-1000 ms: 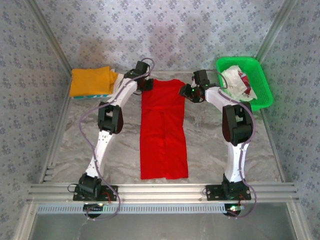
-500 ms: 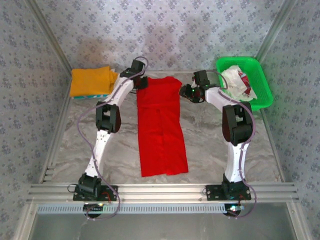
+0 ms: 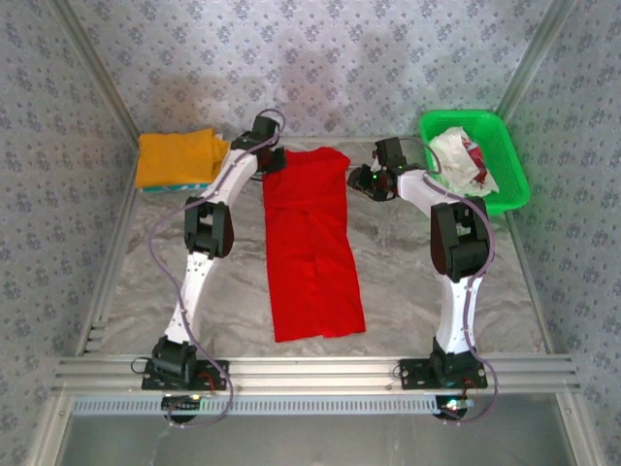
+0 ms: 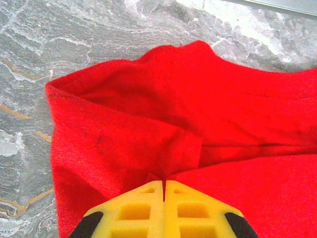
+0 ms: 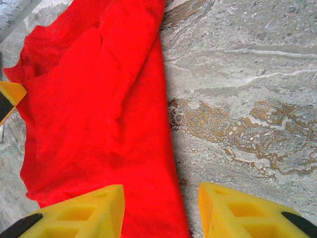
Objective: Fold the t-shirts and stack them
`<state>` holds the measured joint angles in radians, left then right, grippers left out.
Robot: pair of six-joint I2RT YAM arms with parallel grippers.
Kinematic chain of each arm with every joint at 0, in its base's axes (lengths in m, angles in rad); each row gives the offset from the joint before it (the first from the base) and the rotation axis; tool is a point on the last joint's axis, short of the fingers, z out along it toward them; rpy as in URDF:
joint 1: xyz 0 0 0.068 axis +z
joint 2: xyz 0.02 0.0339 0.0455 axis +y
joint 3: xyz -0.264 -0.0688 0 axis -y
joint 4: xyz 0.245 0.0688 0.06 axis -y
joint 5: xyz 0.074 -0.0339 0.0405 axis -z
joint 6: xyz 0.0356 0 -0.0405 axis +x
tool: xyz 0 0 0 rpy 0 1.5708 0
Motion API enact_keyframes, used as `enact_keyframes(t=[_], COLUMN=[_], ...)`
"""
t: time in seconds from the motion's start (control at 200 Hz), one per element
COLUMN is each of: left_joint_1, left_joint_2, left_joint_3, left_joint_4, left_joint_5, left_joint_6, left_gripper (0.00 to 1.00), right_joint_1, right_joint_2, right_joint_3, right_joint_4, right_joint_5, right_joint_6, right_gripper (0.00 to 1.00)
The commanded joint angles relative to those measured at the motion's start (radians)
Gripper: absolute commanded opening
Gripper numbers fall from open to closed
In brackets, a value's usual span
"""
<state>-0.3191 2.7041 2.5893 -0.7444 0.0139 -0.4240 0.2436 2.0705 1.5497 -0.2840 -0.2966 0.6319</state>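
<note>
A bright red t-shirt (image 3: 310, 243) lies folded into a long strip down the middle of the table. My left gripper (image 3: 276, 161) is at its far left corner, yellow fingers (image 4: 143, 208) shut on a pinch of the red cloth (image 4: 163, 124). My right gripper (image 3: 361, 178) hovers open at the far right corner, the shirt's right edge (image 5: 163, 163) lying between its fingers (image 5: 89, 208). An orange-yellow t-shirt (image 3: 175, 157) sits folded on a teal one at the back left. A white t-shirt with red marks (image 3: 460, 160) lies crumpled in the basket.
A green mesh basket (image 3: 514, 184) stands at the back right corner. Metal frame rails (image 3: 310, 371) run along the near edge and the sides. Grey marble tabletop (image 3: 417, 282) spreads on both sides of the red strip.
The left gripper has pulled the shirt's far left corner slightly left, slanting the strip. The right gripper has barely moved.
</note>
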Motion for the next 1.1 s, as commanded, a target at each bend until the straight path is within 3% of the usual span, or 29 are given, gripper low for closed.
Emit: enact_keyframes(t=[0.0, 0.155, 0.25, 0.415, 1.094], left_joint_1=[-0.004, -0.009, -0.012, -0.012, 0.027], left_joint_2=[-0.077, -0.097, -0.111, -0.117, -0.139], left_joint_3=[-0.001, 0.002, 0.002, 0.004, -0.048], left_joint_4=[-0.015, -0.024, -0.024, -0.026, -0.045], left_joint_5=[0.019, 0.036, 0.029, 0.028, -0.053], left_joint_6=[0.004, -0.004, 0.0, -0.001, -0.027], left_gripper=[0.06, 0.17, 0.15, 0.0, 0.0], right_joint_1=[-0.004, -0.004, -0.006, -0.008, -0.018], right_joint_2=[0.013, 0.013, 0.011, 0.013, 0.023], right_joint_3=[0.0, 0.0, 0.0, -0.007, -0.01], right_joint_4=[-0.009, -0.01, -0.009, -0.002, 0.008], right_joint_5=[-0.009, -0.01, -0.012, -0.015, -0.024], right_joint_6=[0.009, 0.009, 0.01, 0.014, 0.018], right_gripper=[0.46, 0.46, 0.46, 0.46, 0.46])
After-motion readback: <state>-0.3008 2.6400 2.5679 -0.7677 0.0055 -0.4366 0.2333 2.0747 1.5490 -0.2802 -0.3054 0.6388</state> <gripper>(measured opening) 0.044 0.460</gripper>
